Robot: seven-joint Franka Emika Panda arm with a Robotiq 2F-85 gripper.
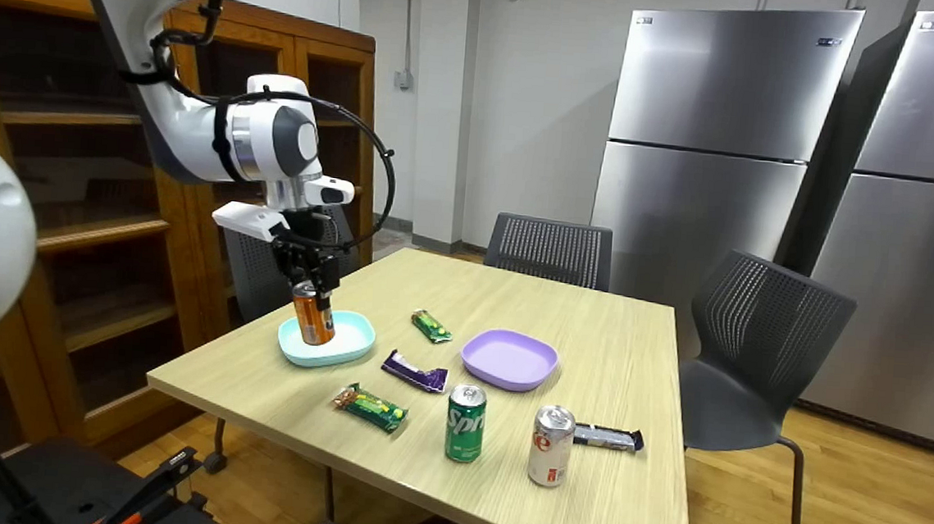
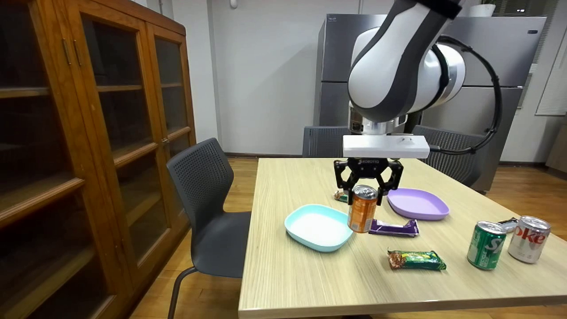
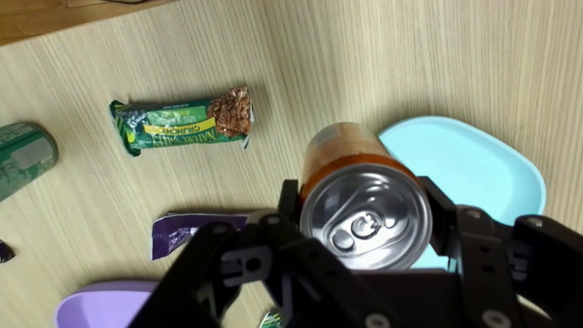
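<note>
My gripper is shut on an orange soda can, a finger on either side near its top. The wrist view looks down on the can's silver lid, with both fingers pressed against its sides. Slightly tilted, the can appears to hang above the table. A light blue plate lies close by; the can overlaps its edge in an exterior view and covers part of it in the wrist view. Beyond the can in an exterior view lies a purple-wrapped bar.
A green Nature Valley bar, a smaller green bar and a purple plate lie on the table. A Sprite can, a Diet Coke can and a silver bar stand or lie farther along. Chairs surround the table.
</note>
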